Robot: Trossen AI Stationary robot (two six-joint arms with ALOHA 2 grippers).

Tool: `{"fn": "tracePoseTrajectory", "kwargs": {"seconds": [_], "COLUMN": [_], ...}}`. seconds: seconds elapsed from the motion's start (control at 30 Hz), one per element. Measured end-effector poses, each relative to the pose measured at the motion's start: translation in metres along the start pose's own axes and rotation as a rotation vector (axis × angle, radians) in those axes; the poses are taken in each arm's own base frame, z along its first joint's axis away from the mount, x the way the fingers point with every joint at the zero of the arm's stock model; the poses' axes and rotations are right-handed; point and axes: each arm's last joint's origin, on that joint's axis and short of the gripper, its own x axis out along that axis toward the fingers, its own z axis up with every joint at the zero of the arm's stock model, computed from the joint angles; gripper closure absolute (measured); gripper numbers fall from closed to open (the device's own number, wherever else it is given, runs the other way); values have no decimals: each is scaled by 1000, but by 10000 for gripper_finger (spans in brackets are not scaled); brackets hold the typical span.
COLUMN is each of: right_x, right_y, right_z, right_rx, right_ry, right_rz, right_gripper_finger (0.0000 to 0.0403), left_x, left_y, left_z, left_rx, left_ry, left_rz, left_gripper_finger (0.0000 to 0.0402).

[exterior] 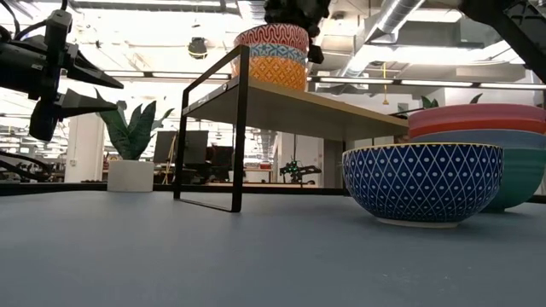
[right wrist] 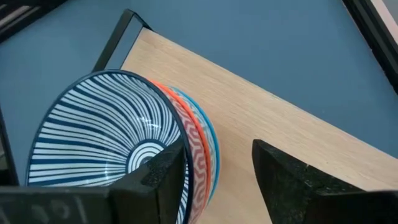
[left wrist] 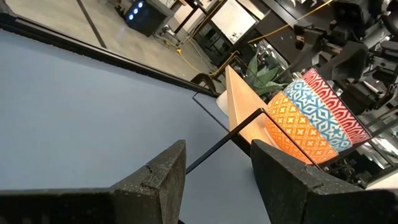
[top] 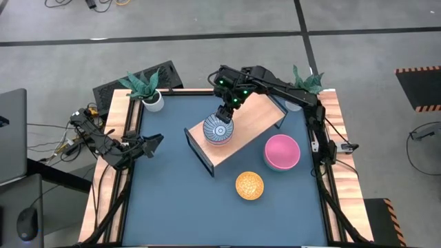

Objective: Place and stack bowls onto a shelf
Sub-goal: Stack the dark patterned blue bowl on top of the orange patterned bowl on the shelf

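Note:
A stack of three small bowls, red, blue and orange outside, the top one with a blue-white striped inside, stands on its base on the left end of the light-wood shelf [top: 251, 120]. My right gripper [right wrist: 217, 180] is open, above the top bowl's far rim. A pink bowl [top: 282, 151] sits nested in a teal one [exterior: 522, 170] on the table right of the shelf. A bowl with a yellow-orange inside [top: 249, 184] and a blue diamond pattern outside [exterior: 422, 183] stands on the table nearer. My left gripper [top: 153, 142] hangs open by the table's left edge. My right gripper comes from above and stands astride the striped bowl's far rim [right wrist: 181, 146], one finger [right wrist: 155, 180] over the inside and one [right wrist: 292, 180] outside. Whether either finger touches the rim, I cannot tell. The stack stands upright on the shelf board [right wrist: 280, 124].
Two potted plants stand at the far corners [top: 148, 86] [top: 303, 83]. The shelf lies slantwise across the table's middle on its black frame [exterior: 239, 128]. Bare blue tabletop [top: 172, 200] lies left of and nearer than the shelf. Wooden rails [top: 114, 165] run along both sides.

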Motion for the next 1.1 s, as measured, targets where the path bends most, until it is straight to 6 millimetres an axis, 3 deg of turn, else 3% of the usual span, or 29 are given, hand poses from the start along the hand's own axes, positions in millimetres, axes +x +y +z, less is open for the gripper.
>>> {"fn": "tracePoseTrajectory", "kwargs": {"seconds": [0.3, 0.67, 1.1], "right_x": [-9, -56, -33], "right_y": [2, 8, 17], "right_z": [1, -12, -24], "right_rx": [-26, -44, -108], "right_ry": [-39, -106, 66], "right_rz": [8, -27, -46], "right_gripper_finger": [202, 226, 284], "left_x": [0, 0, 0], "left_y": [0, 0, 0], "left_z": [0, 0, 0], "left_rx": [-1, -3, -46], "left_ry": [0, 0, -2], "left_rz": [0, 0, 1], "left_gripper_finger": [236, 236, 236]}}
